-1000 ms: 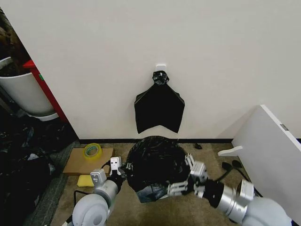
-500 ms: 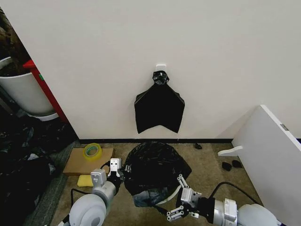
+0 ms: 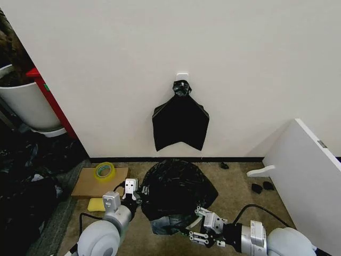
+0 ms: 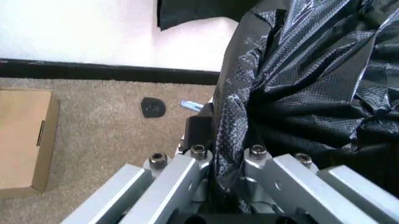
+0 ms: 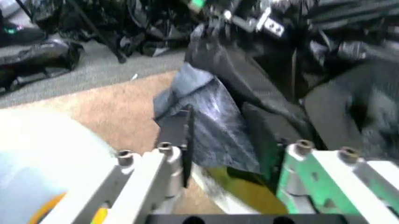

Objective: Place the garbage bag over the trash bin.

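Since a second earlier the right hand (image 3: pixel 200 233) had dropped, fingers closing, while the left hand (image 3: pixel 133 193) gripped the garbage bag (image 3: pixel 176 184), nearly draped.

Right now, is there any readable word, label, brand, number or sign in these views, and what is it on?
None can be read.
The tape roll, cardboard box and garbage bag show no print.
The white panel carries a small mark near its edge, too small to read.

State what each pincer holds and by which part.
Left pincer grips the garbage bag by its side fold. Right pincer is closing around the bag's lower edge.
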